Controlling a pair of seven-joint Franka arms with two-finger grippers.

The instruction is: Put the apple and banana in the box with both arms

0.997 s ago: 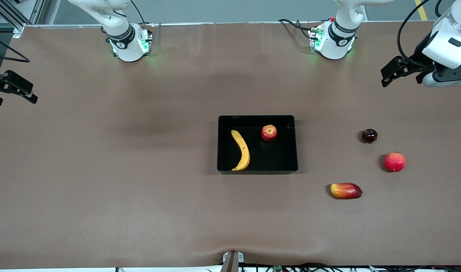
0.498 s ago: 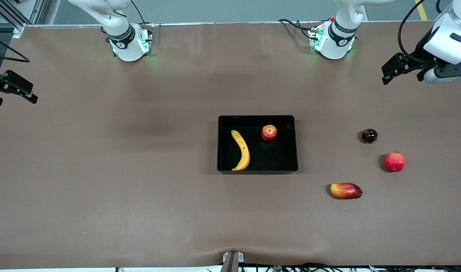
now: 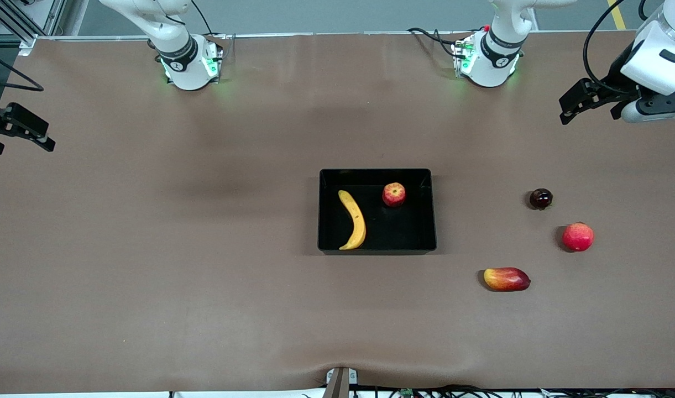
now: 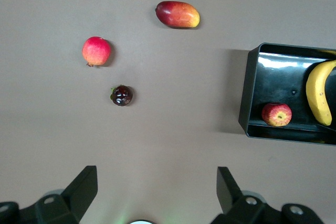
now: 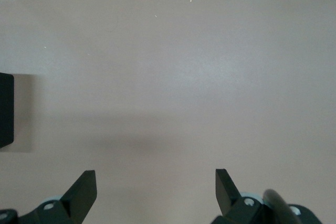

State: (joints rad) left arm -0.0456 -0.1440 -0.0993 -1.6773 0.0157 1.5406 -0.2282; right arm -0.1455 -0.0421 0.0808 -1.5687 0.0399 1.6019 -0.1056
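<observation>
mango (image 3: 506,279), pink-red fruit (image 3: 577,236), dk plum (image 3: 540,198)

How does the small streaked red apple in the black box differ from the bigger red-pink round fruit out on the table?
The small streaked red apple lies inside the black plastic box; the red-pink round fruit sits on the brown table toward the left arm's end. The apple is smaller, with yellowish streaks; the fruit is evenly coloured. Both are round, and no gripper holds either.

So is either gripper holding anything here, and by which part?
Nothing held: left gripper and right gripper are open and empty; apple and banana lie in the box.
</observation>
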